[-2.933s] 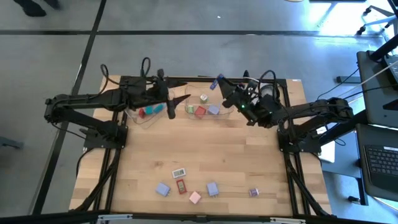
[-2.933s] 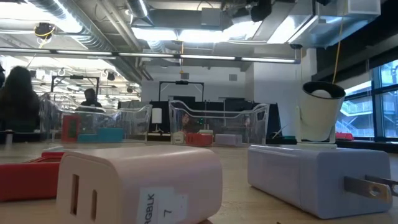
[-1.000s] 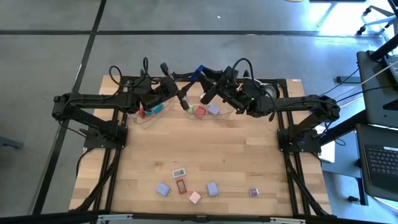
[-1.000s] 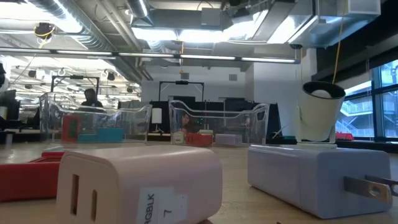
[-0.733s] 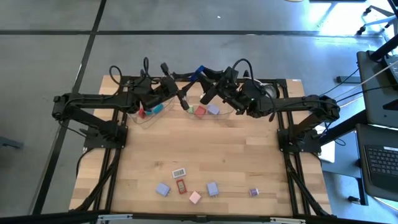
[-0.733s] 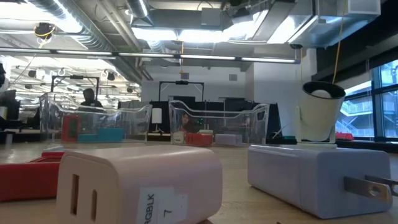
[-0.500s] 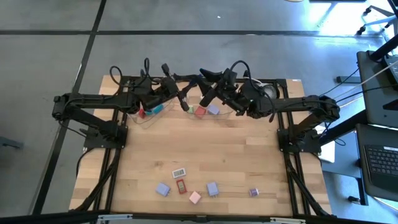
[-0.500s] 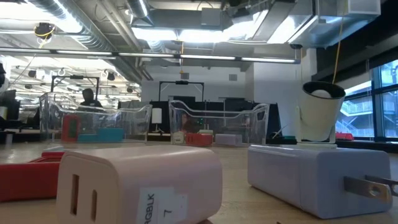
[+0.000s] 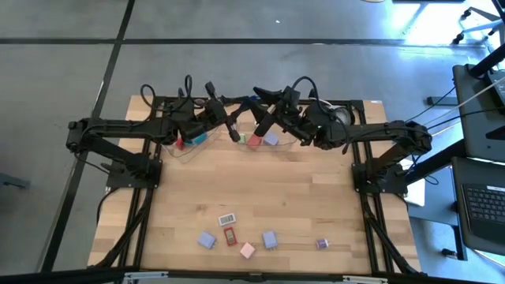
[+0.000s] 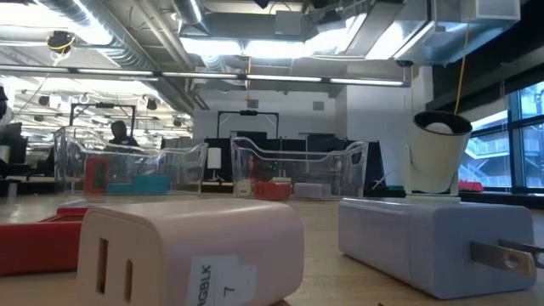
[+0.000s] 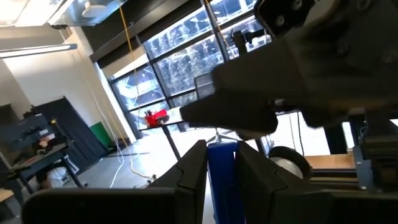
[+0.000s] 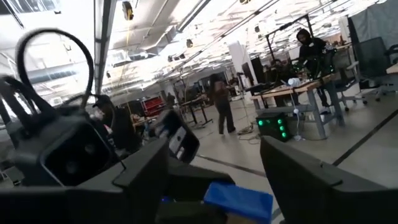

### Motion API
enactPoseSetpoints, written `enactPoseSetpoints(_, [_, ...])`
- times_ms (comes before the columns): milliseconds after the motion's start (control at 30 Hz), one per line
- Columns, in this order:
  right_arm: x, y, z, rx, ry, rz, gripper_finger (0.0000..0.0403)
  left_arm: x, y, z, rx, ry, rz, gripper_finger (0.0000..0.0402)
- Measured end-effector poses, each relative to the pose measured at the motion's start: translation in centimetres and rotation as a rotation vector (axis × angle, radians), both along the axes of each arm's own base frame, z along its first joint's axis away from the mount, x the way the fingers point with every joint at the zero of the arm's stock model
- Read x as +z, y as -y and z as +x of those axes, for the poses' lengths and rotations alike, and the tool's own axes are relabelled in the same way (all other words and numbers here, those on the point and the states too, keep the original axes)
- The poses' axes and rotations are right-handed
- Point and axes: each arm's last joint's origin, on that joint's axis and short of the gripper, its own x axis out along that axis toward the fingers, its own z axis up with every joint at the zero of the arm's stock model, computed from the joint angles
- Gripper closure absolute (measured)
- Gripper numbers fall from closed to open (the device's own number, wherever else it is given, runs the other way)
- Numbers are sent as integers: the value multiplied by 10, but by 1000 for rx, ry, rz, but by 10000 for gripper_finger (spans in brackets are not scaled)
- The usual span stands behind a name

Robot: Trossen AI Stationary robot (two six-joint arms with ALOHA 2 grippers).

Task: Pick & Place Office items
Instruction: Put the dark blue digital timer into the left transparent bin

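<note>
Above the two clear plastic trays (image 9: pixel 260 143) at the far edge of the pale wooden table (image 9: pixel 300 197), the two dark arms meet end to end. The left end effector (image 11: pixel 221 165) is clamped shut on a small flat blue block (image 11: pixel 222 177), gripped upright between its two dark fingers (image 11: pixel 193 168), while the right end effector (image 12: pixel 214 168) sits right against it with its fingers (image 12: pixel 298 174) spread apart on either side of the same block, no longer squeezing it. In the high view the meeting point lies over the far edge of the right tray, and the cables and wrist housings of both arms crowd that strip, hiding much of the tray rims. The left tray holds a red block (image 9: pixel 180 143) and a teal one (image 9: pixel 197 138); the right tray holds a red block (image 9: pixel 254 141), a lavender one (image 9: pixel 271 140) and a small green one. Well away from the trays, near the table's front edge, six more blocks lie loose: a white one (image 9: pixel 227 218), a red one (image 9: pixel 230 236), two lavender-blue ones (image 9: pixel 207 240), a pink one (image 9: pixel 247 251) and a small purple one (image 9: pixel 321 244). The wide middle of the table between the trays and this front group is bare wood. The black frame rails run down both sides of the table.
</note>
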Motion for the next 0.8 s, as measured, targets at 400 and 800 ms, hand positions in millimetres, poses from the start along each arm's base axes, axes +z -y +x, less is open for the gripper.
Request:
enactPoseSetpoints(400, [18,2,-42,-96,-185,24,134,20,4,-26,-45,109,-73,339])
enactPoseSetpoints(800, [7,-3,-63,-75,-394,109,135,44,7,-58,-352,283,-197,339])
